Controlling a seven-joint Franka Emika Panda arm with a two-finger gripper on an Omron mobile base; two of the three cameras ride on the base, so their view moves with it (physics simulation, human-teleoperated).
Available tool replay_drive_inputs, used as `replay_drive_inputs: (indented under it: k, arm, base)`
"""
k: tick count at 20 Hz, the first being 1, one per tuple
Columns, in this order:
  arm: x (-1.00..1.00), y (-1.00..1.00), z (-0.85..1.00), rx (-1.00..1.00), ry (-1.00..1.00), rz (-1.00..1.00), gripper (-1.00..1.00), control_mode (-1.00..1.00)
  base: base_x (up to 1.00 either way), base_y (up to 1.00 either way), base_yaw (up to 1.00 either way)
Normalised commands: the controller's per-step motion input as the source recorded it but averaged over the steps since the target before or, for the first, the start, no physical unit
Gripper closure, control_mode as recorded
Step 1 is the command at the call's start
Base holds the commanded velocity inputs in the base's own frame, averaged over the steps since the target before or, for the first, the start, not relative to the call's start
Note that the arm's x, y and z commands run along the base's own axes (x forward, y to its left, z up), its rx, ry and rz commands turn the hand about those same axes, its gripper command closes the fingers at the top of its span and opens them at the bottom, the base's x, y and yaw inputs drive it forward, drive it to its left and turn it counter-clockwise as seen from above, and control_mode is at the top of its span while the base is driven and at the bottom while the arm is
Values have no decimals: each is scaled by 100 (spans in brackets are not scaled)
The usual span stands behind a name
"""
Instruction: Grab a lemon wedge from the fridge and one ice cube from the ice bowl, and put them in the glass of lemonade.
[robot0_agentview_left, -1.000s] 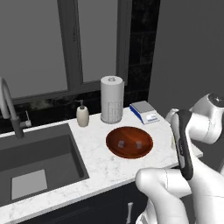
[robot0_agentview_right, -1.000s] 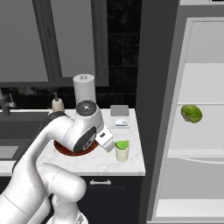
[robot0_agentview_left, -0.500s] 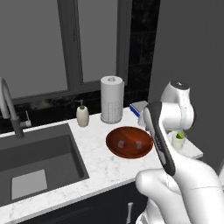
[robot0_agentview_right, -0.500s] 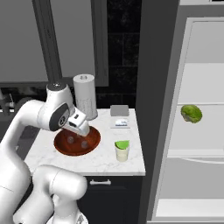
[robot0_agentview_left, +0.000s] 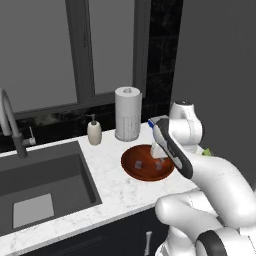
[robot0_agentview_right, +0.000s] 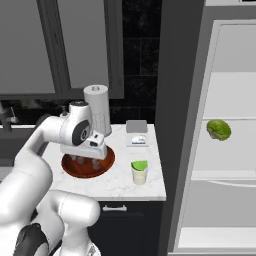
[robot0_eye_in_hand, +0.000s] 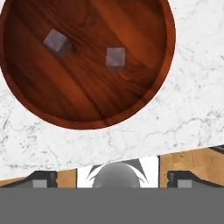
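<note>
One wide, shallow ice bowl of reddish-brown wood with visible grain sits on the white marbled counter. Two small greyish ice cubes lie on its floor, well apart: one tilted on a corner, the other lying square. The gripper hangs above the bowl's near rim with its jaws spread wide and nothing between them; its two dark finger tips stand far apart.

One small clear glass of lemonade stands near the counter's right front corner, just beside the bowl, with one green lemon wedge resting at its top. The fridge stands open at the right, its interior white and shelved, with one knobbly green rounded fruit on a shelf.

Behind the bowl stand one tall white perforated cylinder and one cream soap bottle with a pump top. One dark sink with one curved grey faucet lies to the left.
</note>
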Motion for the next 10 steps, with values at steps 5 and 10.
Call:
replay_drive_inputs:
  k: [5,10]
  arm:
    - [3,5,-9,0,-9,12,-100,-100]
    - [23,0,-26,1,-20,6,-100,-100]
  base:
    - [0,0,0]
    - [0,0,0]
